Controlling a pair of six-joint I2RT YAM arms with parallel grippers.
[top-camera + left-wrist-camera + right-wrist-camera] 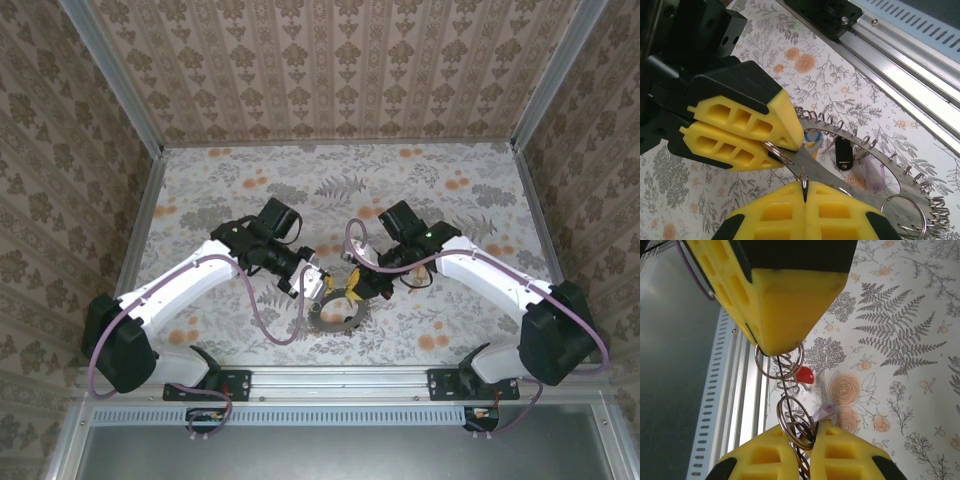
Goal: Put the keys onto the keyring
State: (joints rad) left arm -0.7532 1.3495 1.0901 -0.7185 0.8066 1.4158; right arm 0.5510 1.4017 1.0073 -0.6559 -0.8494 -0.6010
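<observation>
Jaws of left gripper (316, 287) closed on rim of keyring (335, 314), small wire loop (803, 181) pinched. Keyring located at middle of tabletop (250, 185) near edge; keys (843, 152) seen at its open centre. Jaws of right gripper (360, 284) clamped on rim just beside. Tabletop covered in floral print. Enclosure lined with damask wallpaper (330, 70). Aluminium rail (340, 378) fixed along near edge.

Bright, even light leaves only faint shadows on the pale floral-print counter (450, 200). The large flat grey metal keyring (855, 187) glints mildly; wrist views blur slightly at closest range
</observation>
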